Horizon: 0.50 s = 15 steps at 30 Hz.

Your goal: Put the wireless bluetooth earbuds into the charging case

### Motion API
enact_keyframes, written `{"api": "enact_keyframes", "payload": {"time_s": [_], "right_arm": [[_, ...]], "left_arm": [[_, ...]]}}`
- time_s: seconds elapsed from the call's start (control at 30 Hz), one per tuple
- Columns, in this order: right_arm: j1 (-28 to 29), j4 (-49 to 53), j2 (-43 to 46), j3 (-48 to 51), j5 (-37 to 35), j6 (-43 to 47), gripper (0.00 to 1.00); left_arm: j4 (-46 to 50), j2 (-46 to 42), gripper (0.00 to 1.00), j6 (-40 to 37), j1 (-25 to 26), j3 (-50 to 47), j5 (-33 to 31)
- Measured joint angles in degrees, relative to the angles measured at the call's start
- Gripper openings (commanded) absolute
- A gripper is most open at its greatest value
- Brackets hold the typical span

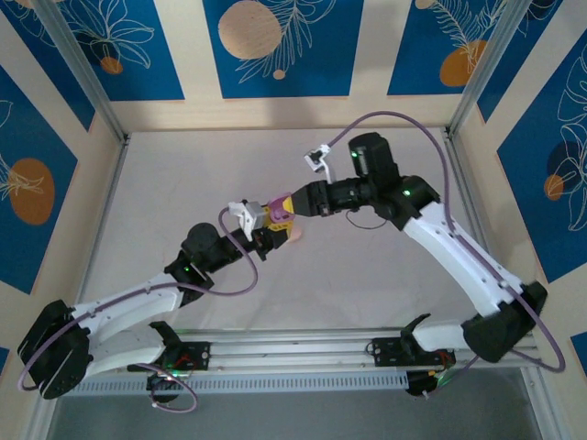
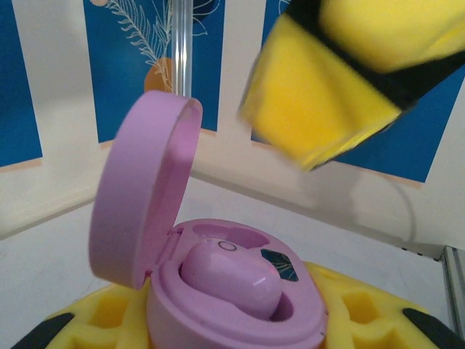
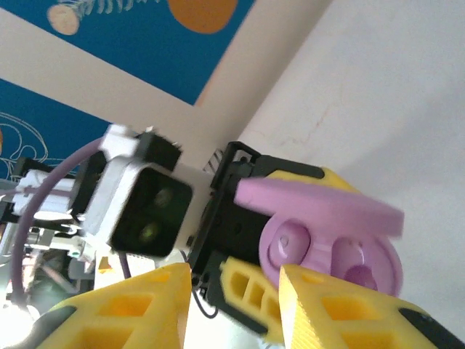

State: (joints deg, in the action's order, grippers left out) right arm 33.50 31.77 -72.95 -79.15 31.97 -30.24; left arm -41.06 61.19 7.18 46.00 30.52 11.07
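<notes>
Readable text, labels, brands, numbers: none on any surface in view. Sole mark: one small plain ring, no lettering, on the top of the pink earbud [image 2: 229, 280] seated in the open pink charging case [image 2: 142, 211], between the yellow left fingers [image 2: 109, 316].

- Pale grey matte tabletop [image 1: 174, 192], faintly scuffed, with walls on three sides.
- Ribbed aluminium rail [image 1: 303, 346] lies along its near edge, carrying the black left arm mount [image 1: 183, 354] and black right arm mount [image 1: 408, 350].

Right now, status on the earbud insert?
Left fingers clamped on open charging case. Right fingers apart, empty, over the case. One earbud seated; other slot unclear. Path clear.
</notes>
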Motion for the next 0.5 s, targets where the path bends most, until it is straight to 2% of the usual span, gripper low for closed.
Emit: {"api": "enact_keyframes", "payload": {"time_s": [0.17,0.3,0.4,0.5], "right_arm": [[-6.73,-5.27,12.48,7.13,-3.93,1.90,0.36],[-15.58,-6.69,16.65,11.61,-10.23,1.73,0.36],[-24.85,-4.83,13.84,14.16,-15.61,0.13,0.35],[-34.56,-1.05,4.63,15.08,-19.37,-0.48,0.32]], "left_arm": [[0.11,-2.32,0.25,0.00,0.00,-0.92,-1.22],[0.39,-3.39,0.25,0.00,0.00,-1.66,-1.75],[0.83,-4.00,0.25,0.02,0.00,-2.01,-1.77],[1.75,-4.92,0.25,0.02,0.00,-2.19,-1.79]]}}
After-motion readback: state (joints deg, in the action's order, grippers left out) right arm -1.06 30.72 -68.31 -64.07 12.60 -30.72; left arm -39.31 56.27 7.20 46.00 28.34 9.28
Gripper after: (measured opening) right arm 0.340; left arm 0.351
